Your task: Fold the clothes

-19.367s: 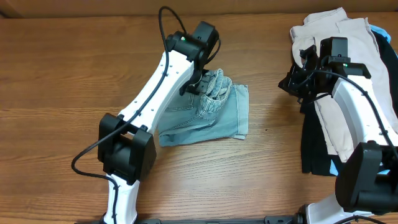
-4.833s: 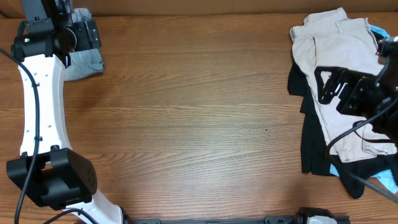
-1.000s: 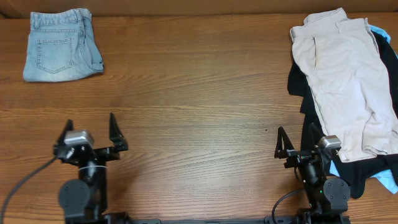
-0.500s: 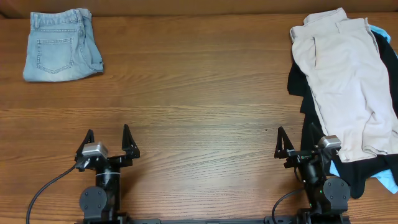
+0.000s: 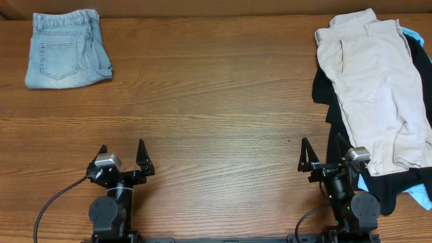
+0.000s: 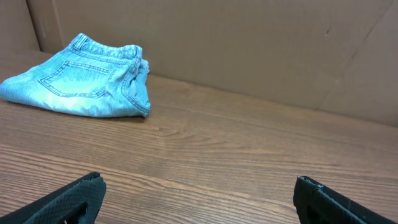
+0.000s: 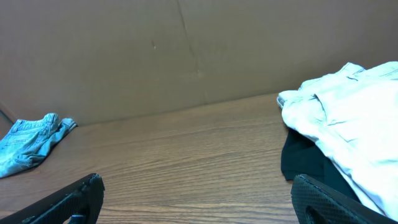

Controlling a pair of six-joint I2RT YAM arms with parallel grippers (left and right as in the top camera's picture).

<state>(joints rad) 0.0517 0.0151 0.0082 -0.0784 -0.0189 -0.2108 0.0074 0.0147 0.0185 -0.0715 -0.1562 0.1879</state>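
At the far left corner of the table (image 5: 216,101), the denim shorts (image 5: 67,48) lie folded flat, back pocket up. Along the table's right edge a beige garment (image 5: 374,88) sprawls over a black garment (image 5: 335,158), with bright blue cloth (image 5: 418,197) peeking out. Near the table's front edge, the left gripper (image 5: 121,150) and right gripper (image 5: 321,145) both have their jaws spread wide, holding nothing.

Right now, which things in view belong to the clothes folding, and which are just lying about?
Part of the job: denim shorts, already folded; beige garment; black garment under it; bright blue garment at the pile's edge.
Just there: wooden table; cardboard wall behind it. No loose clutter shows.
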